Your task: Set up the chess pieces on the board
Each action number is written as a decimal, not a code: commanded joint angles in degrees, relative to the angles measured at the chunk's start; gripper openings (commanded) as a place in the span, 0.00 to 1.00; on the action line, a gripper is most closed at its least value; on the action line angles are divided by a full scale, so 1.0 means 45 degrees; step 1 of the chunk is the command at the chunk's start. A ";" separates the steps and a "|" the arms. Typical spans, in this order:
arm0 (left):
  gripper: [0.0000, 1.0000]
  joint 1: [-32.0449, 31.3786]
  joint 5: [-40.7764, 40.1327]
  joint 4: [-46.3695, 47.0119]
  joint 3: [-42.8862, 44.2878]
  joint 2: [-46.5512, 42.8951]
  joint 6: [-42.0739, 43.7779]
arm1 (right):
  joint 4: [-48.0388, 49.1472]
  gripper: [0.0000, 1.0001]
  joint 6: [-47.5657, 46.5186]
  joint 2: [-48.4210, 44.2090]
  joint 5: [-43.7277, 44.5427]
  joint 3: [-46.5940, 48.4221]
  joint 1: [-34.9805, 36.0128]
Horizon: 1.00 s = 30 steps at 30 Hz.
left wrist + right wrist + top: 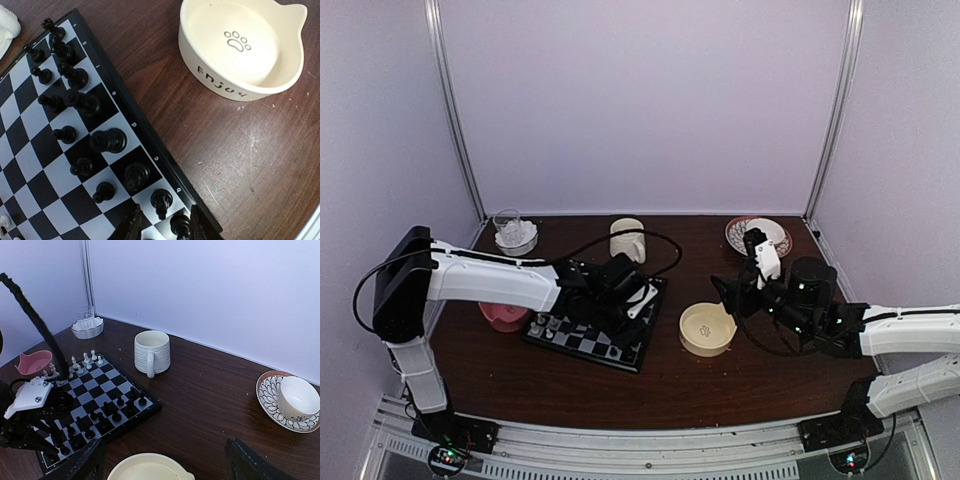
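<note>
Two rows of black chess pieces (107, 140) stand along the right side of the board (30, 150), and we see the white chess pieces (85, 360) gathered on its left side. The board lies on the dark wooden table (750, 375), left of centre and towards the near edge.

The left gripper (165, 227) hangs low over the board's near right corner with its fingers (132, 225) parted. One black piece (180, 224) stands on the corner square between them, close beside the right finger. There is a clear gap to the left finger, so we read it as not pinched.

The right gripper (165, 445) hovers to the right of the board, by the cream bowl (220, 85), with its jaws spread wide and nothing between them. That bowl, marked with a paw print, sits just right of the board and apart from it.

A ribbed white mug (151, 352) stands just beyond the board's far edge. We find a pink bowl (502, 316) just beside the board's left side and a glass dish (515, 232) in the far left corner. At the far right, a cup (298, 396) rests on a patterned saucer (267, 395).
</note>
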 commanded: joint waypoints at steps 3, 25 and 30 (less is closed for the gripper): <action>0.37 -0.0076 -0.0335 0.0751 -0.0830 -0.2075 0.0451 | 0.0083 0.85 -0.0366 -0.0217 -0.0325 -0.0017 -0.0064; 0.98 0.3292 -0.5903 0.3656 -0.6331 -0.9759 -0.0330 | -0.2298 1.00 0.0204 -0.2176 0.1292 0.0241 -0.2885; 0.97 0.3553 -0.9216 0.4032 -0.6798 -1.0288 0.1025 | -0.1083 0.97 0.1232 -0.2329 0.0441 -0.0870 -0.5283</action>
